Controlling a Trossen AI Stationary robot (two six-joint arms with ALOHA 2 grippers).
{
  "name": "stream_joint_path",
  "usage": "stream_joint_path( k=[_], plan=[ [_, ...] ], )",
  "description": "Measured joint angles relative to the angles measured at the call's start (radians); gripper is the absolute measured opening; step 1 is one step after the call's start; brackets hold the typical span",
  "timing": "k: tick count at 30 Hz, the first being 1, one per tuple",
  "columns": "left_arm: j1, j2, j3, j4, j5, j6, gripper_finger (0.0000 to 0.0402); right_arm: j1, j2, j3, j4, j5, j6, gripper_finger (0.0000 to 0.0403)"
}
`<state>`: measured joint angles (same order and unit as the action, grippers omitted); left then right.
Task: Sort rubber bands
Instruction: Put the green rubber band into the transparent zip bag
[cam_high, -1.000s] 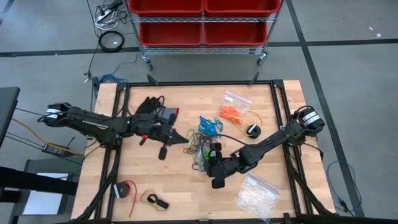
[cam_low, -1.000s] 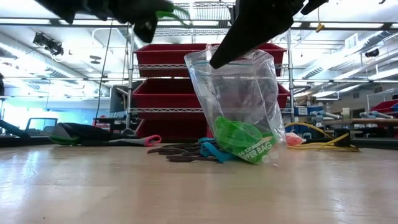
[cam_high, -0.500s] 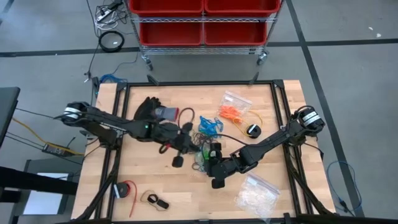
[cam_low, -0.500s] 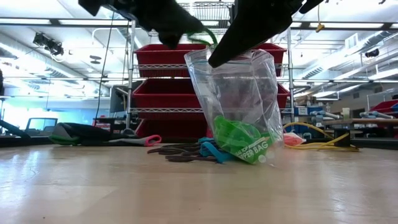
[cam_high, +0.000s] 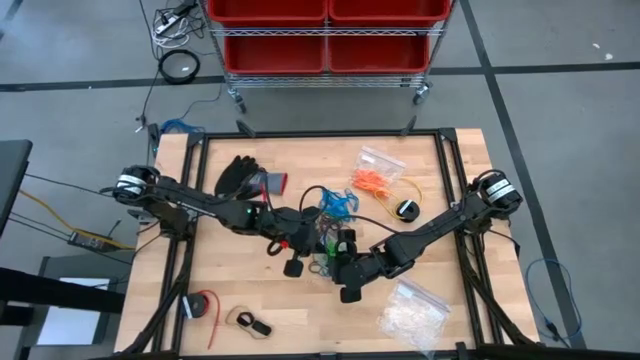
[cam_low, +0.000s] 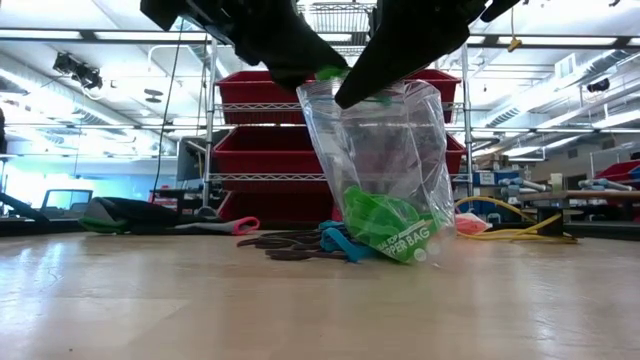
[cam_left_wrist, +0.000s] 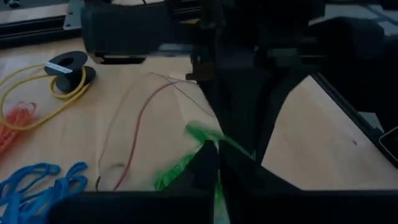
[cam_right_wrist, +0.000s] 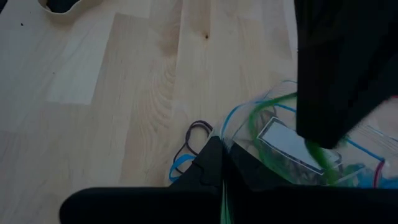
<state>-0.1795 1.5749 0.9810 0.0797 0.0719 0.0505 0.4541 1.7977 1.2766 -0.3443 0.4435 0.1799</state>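
The step in hand looks like dropping a thin green rubber band (cam_left_wrist: 205, 138) into the clear plastic zip bag (cam_low: 385, 170) at the middle of the low view. The right gripper (cam_low: 352, 92) is pinched shut on the bag's top edge. The left gripper (cam_low: 318, 74) is right at the bag's mouth, fingers nearly closed on the green band. Next, it probably needs to let go so the band falls inside.

A clear, glossy plastic bag (cam_low: 385, 160) is seen on the pale, matt wooden desk (cam_low: 200, 300); thin rubber bands (cam_high: 337, 202) look smooth.
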Motion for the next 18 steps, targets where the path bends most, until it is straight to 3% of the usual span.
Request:
stream_joint_path(
  k=[9,18],
  plan=[
    [0.001,-0.039,0.0,-0.009,-0.046,-0.028,0.0152,0.0,0.0,0.0,-0.001,0.0,0.0,0.0],
    [0.001,-0.133,0.0,-0.275,-0.231,-0.003,0.0171,0.0,0.0,0.0,-0.003,0.0,0.002,0.0]
  ],
)
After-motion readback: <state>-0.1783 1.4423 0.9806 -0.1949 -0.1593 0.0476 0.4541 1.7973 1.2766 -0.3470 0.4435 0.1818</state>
